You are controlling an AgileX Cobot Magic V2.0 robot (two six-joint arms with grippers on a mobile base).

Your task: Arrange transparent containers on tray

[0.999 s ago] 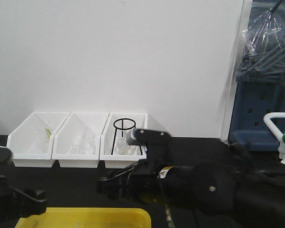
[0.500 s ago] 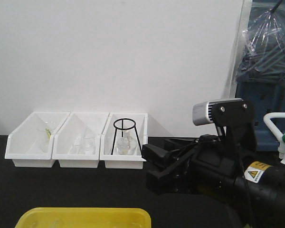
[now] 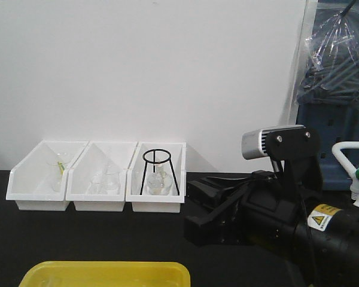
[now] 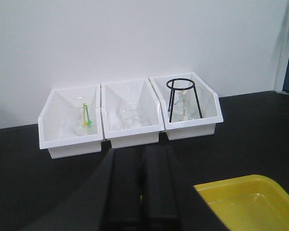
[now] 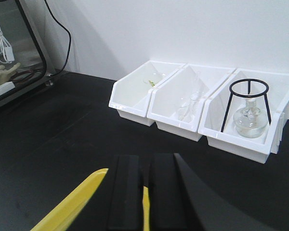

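The yellow tray (image 3: 105, 274) lies at the near edge of the black table, partly cut off; its corner also shows in the left wrist view (image 4: 245, 202) and its rim in the right wrist view (image 5: 72, 204). No transparent container shows clearly on the tray; only faint glints lie on the tray floor. My right gripper (image 3: 191, 209) hangs right of the tray, pointing left, fingers (image 5: 166, 192) nearly together with nothing between them (image 5: 145, 159). My left gripper (image 4: 142, 151) is shut and empty, just left of the tray corner, and out of the front view.
Three white bins (image 3: 96, 190) stand in a row against the white wall: a glass with a green stick (image 4: 85, 118), beakers (image 4: 127, 115), and a black ring tripod (image 3: 158, 170) over a round flask. A blue pegboard (image 3: 332, 143) and a white tap (image 3: 347, 161) stand at the right.
The right arm, lying low across the front a second ago, has lifted and swung right. The left arm has left the front view's bottom-left corner. Little moved in the last half second.
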